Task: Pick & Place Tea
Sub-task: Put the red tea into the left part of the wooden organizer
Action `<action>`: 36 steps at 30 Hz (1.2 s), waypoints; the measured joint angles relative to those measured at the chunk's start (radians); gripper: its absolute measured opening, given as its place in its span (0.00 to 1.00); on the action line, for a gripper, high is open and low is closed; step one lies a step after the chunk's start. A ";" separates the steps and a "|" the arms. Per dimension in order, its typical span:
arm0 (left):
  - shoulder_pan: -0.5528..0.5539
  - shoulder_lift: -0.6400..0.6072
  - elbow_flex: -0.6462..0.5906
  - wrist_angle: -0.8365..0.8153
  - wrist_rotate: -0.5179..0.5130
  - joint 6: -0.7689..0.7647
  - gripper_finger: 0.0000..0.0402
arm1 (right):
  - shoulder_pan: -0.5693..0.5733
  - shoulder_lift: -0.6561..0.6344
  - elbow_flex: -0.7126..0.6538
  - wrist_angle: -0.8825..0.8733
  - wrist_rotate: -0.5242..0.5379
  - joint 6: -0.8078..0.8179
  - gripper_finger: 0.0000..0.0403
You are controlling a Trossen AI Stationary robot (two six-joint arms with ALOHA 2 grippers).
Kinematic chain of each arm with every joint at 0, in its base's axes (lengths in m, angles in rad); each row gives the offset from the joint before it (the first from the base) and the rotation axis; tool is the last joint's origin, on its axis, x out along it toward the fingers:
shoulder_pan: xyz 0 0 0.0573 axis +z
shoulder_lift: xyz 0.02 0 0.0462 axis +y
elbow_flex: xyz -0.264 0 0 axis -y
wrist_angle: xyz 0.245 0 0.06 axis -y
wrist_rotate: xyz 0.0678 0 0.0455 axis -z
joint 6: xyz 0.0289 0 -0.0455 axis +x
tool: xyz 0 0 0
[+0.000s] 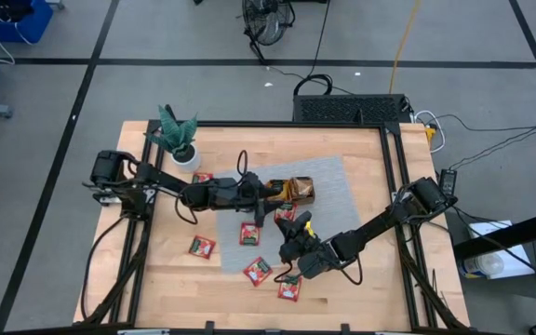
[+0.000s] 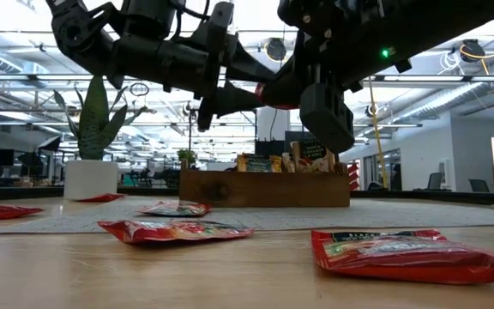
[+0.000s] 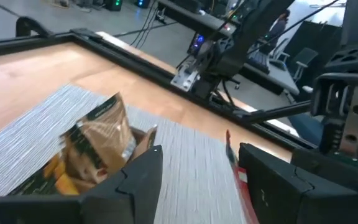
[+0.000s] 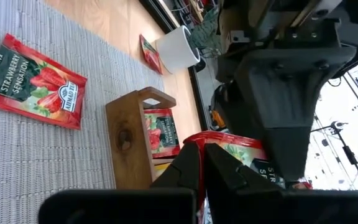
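Wooden table [image 1: 361,279] centre frame on grey tiled floor, grey mat [image 1: 328,200] bearing wooden tray [image 1: 298,191], left gripper [image 1: 266,207] part open and empty, right gripper [image 1: 294,226] clamped on red tea sachet [image 4: 232,144].

— At table centre? Grey woven mat [image 1: 342,200], spread flat on the wooden table [image 1: 156,279].
— On the mat? Brown wooden compartment tray [image 1: 298,191], standing near the mat's far edge.
— Off the mat's far left corner? White pot with a green spiky plant [image 1: 180,140], upright on bare wood.
— Beyond the table, past the mat's far side? Dark box [image 1: 352,108], then a floor fan [image 1: 268,19], cables trailing across grey floor.
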State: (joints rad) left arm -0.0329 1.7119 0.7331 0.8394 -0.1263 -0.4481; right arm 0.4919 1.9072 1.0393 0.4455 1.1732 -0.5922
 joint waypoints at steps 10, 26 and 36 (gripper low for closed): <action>0.000 0.007 0.023 -0.014 0.087 0.026 0.50 | 0.000 0.000 0.000 -0.001 0.002 0.000 0.00; -0.004 0.007 0.022 -0.006 0.096 0.193 0.01 | -0.001 -0.001 0.000 -0.001 -0.119 0.190 0.10; -0.013 0.004 0.022 -0.042 0.021 0.443 0.00 | 0.045 -0.036 0.000 -0.046 -0.215 0.428 0.49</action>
State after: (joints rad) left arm -0.0463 1.7157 0.7555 0.7972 -0.1057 -0.0049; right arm 0.5365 1.8709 1.0393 0.3998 0.9584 -0.1647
